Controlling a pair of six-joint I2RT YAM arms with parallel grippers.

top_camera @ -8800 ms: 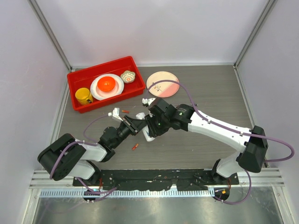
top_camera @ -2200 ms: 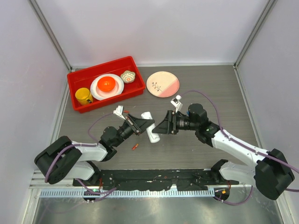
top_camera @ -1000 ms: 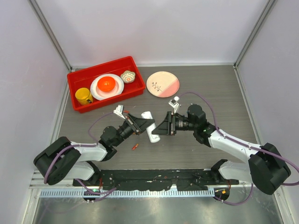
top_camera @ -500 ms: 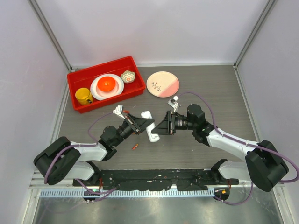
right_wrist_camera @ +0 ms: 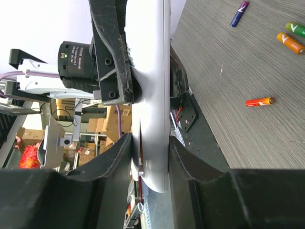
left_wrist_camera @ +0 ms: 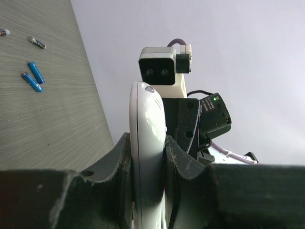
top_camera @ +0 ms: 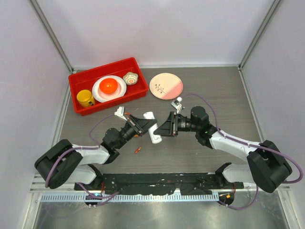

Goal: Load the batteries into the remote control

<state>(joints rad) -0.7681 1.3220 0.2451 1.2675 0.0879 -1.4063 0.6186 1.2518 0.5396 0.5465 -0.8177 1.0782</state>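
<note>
The white remote control [top_camera: 154, 135] is held off the table between both arms, edge-on to each wrist camera. My left gripper [top_camera: 144, 126] is shut on it, both pads pressed against its sides [left_wrist_camera: 147, 143]. From the other end my right gripper [top_camera: 165, 130] is opening around the same remote control [right_wrist_camera: 153, 109], its two fingers at the sides. One orange-red battery [top_camera: 137, 150] lies on the table below the left gripper. In the left wrist view two blue batteries [left_wrist_camera: 33, 76] lie side by side. The right wrist view shows an orange-red battery [right_wrist_camera: 259, 101] and a blue one [right_wrist_camera: 238, 13].
A red bin [top_camera: 102, 67] at the back left holds a yellow mug [top_camera: 86, 98], a white plate with an orange item [top_camera: 109, 87] and a small bowl [top_camera: 130, 78]. A pink plate [top_camera: 166, 86] lies to its right. Grey walls enclose the table.
My right gripper has stayed at the remote's free end and widened its jaws slightly around it. The left gripper has kept its hold, lifting slightly.
</note>
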